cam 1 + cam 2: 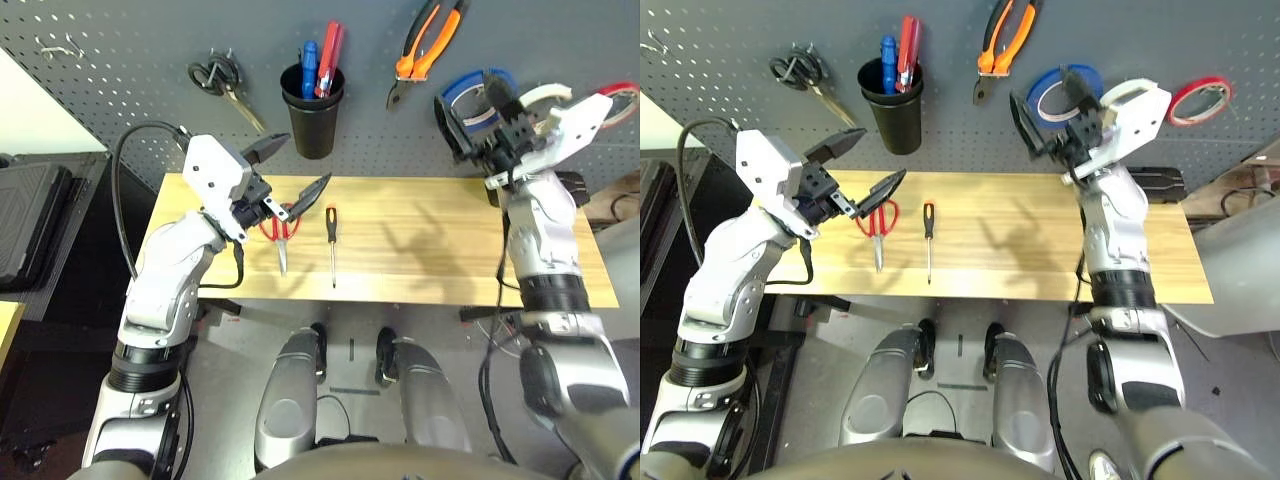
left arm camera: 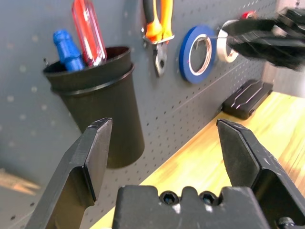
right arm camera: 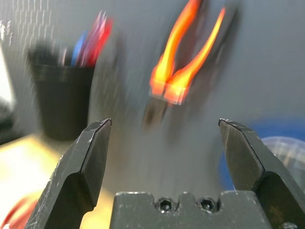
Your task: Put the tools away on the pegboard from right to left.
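Dark grey pegboard [image 1: 120,90] fills the top of the frame, wooden table [image 1: 430,250] across the middle. Pliers [image 1: 425,48] already hang upper right of centre, with the whitish tape ring [image 1: 552,97] on a hook further right, so the right-hand tools look done. The right gripper [image 1: 478,118] hovers by the board with fingers spread wide, holding nothing. At centre left, the screwdriver [image 1: 332,243] and red-handled scissors [image 1: 281,232] lie flat on the wood, just beside each other. The left gripper [image 1: 295,170], jaws apart and empty, hangs above the scissors, the screwdriver likely next.
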Action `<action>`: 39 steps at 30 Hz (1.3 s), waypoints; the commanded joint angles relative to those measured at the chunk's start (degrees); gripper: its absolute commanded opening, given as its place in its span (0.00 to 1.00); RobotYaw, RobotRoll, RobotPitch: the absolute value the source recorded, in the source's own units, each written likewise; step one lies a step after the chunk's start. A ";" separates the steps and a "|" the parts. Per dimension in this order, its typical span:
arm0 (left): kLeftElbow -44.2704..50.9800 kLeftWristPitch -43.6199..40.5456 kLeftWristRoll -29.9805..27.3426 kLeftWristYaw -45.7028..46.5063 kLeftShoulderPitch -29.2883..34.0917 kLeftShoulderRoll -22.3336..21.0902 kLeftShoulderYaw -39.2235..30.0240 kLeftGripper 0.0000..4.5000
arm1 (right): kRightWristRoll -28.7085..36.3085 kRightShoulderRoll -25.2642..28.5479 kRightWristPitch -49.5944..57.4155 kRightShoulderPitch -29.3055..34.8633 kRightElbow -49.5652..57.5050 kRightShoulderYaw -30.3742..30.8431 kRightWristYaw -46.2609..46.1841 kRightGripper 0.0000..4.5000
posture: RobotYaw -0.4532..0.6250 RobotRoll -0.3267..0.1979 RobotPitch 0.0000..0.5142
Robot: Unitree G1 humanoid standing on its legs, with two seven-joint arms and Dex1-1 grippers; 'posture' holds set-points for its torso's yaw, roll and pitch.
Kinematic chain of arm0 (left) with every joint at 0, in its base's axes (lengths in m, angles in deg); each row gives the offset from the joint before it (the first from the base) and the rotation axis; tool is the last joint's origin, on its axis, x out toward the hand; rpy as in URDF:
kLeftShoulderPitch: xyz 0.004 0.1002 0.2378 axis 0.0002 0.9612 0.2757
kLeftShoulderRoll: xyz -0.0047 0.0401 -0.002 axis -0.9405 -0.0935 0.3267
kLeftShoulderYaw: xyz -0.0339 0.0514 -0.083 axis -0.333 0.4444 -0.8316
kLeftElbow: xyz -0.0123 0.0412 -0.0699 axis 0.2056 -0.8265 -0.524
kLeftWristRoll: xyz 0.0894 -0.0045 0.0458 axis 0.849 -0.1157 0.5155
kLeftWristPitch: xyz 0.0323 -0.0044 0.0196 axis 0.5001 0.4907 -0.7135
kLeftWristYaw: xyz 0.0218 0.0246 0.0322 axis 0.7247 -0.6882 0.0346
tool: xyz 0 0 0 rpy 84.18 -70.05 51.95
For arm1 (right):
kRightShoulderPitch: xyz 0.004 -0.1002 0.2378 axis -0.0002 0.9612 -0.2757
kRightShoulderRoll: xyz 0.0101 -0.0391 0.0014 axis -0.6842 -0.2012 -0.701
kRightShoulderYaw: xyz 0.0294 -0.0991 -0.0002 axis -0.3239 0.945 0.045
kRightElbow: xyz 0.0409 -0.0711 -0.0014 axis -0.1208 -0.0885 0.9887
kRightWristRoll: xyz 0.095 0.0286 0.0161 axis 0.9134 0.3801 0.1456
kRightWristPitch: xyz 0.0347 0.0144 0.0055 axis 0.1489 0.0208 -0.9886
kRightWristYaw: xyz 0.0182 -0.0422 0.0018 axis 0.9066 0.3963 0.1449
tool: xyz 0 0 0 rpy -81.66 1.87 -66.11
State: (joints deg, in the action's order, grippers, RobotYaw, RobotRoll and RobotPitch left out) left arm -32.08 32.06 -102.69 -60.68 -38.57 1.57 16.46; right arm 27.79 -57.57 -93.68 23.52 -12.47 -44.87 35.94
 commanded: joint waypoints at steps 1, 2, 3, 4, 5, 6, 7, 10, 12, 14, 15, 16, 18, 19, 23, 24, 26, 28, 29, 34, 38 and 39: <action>-1.28 0.40 1.70 -0.61 1.18 -0.50 1.59 1.00 | 0.79 4.84 8.77 5.96 5.86 2.08 3.79 1.00 | 0.59 0.62 0.43; -1.55 0.41 2.04 -0.62 1.31 -0.57 1.81 1.00 | 0.67 6.14 10.87 7.34 6.60 2.44 4.38 1.00 | 0.59 0.62 0.43; -1.70 -0.55 2.49 -0.45 1.65 -0.76 2.28 1.00 | 0.69 7.68 12.77 8.94 6.98 2.82 5.52 1.00 | 0.59 0.62 0.43; -1.75 -1.26 2.76 -0.33 1.87 -0.88 2.57 1.00 | 0.74 8.53 13.97 9.84 7.29 2.95 6.14 1.00 | 0.59 0.62 0.43; -1.77 -2.11 2.90 -0.30 2.13 -1.03 2.92 1.00 | 0.72 9.36 15.39 10.74 7.62 3.07 6.48 1.00 | 0.59 0.62 0.43; -1.83 -2.75 3.03 -0.24 2.54 -0.97 3.31 1.00 | 0.51 10.38 17.14 11.80 7.80 3.28 6.85 1.00 | 0.59 0.62 0.43; -2.27 -3.25 3.51 -0.12 3.19 -0.81 3.99 1.00 | 0.15 11.46 18.30 13.20 7.97 3.52 7.61 1.00 | 0.59 0.62 0.43; -3.71 -3.35 5.35 0.78 4.57 -0.28 5.35 1.00 | -0.32 13.78 20.23 15.99 8.32 3.95 9.63 1.00 | 0.59 0.62 0.43; -4.93 -4.18 6.93 2.10 5.07 0.26 6.20 1.00 | -1.01 15.29 21.45 17.10 8.31 4.50 10.65 1.00 | 0.59 0.62 0.44; -5.61 -5.20 8.01 3.08 5.46 0.84 7.09 1.00 | -1.63 16.31 22.63 17.87 8.37 4.97 11.41 1.00 | 0.59 0.62 0.44; -5.62 -6.50 8.28 3.49 5.68 1.19 7.75 1.00 | -1.97 16.71 23.30 18.19 8.30 5.26 11.59 1.00 | 0.59 0.62 0.44; -5.53 -7.79 8.49 4.28 5.96 1.82 8.18 1.00 | -2.43 16.97 23.66 18.43 8.13 5.59 11.71 1.00 | 0.59 0.62 0.44; -5.94 -10.53 9.26 6.49 6.39 3.84 9.35 1.00 | -4.50 17.39 23.23 18.59 6.99 6.90 11.81 1.00 | 0.59 0.62 0.44; -6.29 -11.46 9.78 7.38 6.55 4.72 9.92 1.00 | -5.24 17.36 22.71 18.55 6.48 7.39 11.86 1.00 | 0.59 0.62 0.44; -9.15 -16.10 12.62 10.68 5.86 7.28 12.16 1.00 | -7.51 16.64 21.50 18.25 4.87 8.93 11.53 1.00 | 0.59 0.62 0.46; -10.46 -17.70 13.32 11.49 5.25 7.86 12.60 1.00 | -8.16 16.40 21.43 18.12 4.40 9.43 11.25 1.00 | 0.59 0.62 0.46; -13.73 -17.65 14.20 13.90 3.77 10.06 12.25 1.00 | -10.00 15.58 20.57 17.62 2.77 10.84 10.66 1.00 | 0.59 0.62 0.47; -17.25 -17.53 15.20 16.09 1.98 11.94 11.87 1.00 | -11.77 14.41 19.91 16.85 0.92 12.16 9.74 1.00 | 0.59 0.62 0.47; -18.86 -18.37 15.87 16.39 1.05 12.26 12.30 1.00 | -12.34 13.70 19.57 16.48 0.10 12.63 9.39 1.00 | 0.59 0.62 0.48; -27.56 -17.84 19.04 16.89 -3.57 13.17 14.80 1.00 | -13.66 9.92 20.82 15.19 -1.84 13.59 6.93 1.00 | 0.59 0.62 0.50; -33.97 -19.52 19.64 18.38 -8.08 15.98 14.28 1.00 | -15.83 8.74 20.47 14.85 -3.07 14.96 5.88 1.00 | 0.58 0.62 0.50; -35.46 -19.26 19.86 18.68 -9.02 16.63 14.23 1.00 | -16.36 8.51 20.35 14.62 -3.46 15.30 5.66 1.00 | 0.58 0.62 0.51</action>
State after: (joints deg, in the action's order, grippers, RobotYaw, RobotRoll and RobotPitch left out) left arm -65.00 13.25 -83.63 -42.46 -47.07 17.35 30.16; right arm 12.78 -48.90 -73.48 37.46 -14.48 -30.49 42.03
